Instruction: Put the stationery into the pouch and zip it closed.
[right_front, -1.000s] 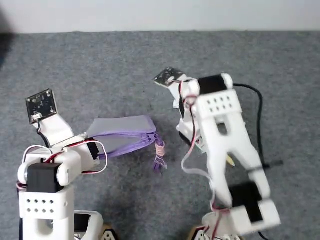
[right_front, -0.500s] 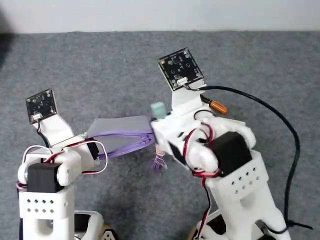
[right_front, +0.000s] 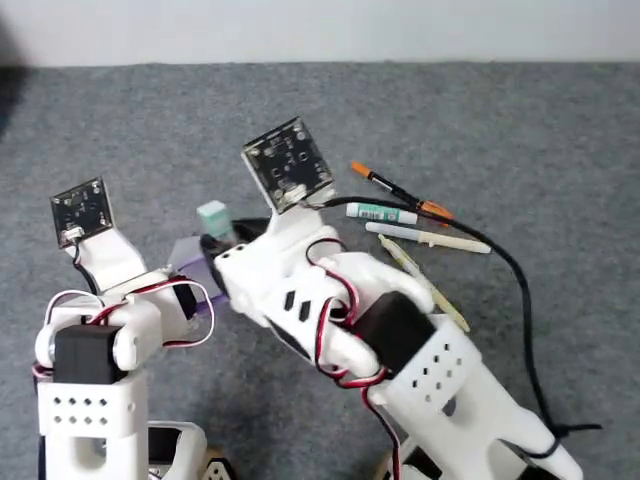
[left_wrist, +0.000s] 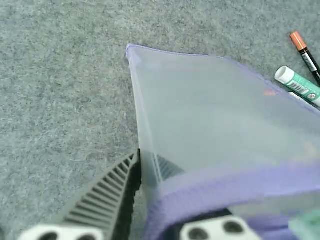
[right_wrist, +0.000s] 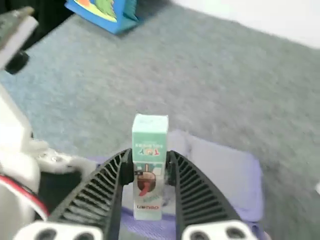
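Two claws each have hold of something. At the left, the left claw (left_wrist: 148, 165) is clamped on the purple-edged rim of the pouch (left_wrist: 215, 115) on the grey table (right_front: 560, 140). Just right, the right claw (right_wrist: 148, 156) pinches a green box (right_wrist: 149, 132) upright over the pouch. Farther right lie an orange-capped pen (right_front: 400, 192), a green glue stick (right_front: 382, 212) and cream pens (right_front: 430, 238).

The table cover (left_wrist: 60, 100) is rough, matt grey cloth. The pouch (left_wrist: 215, 115) is smooth translucent plastic with a purple cloth edge. The box (right_wrist: 148, 165) is printed paper. The ribbed fingers (right_wrist: 95, 200) of the right gripper (right_wrist: 149, 156) are matt black plastic.
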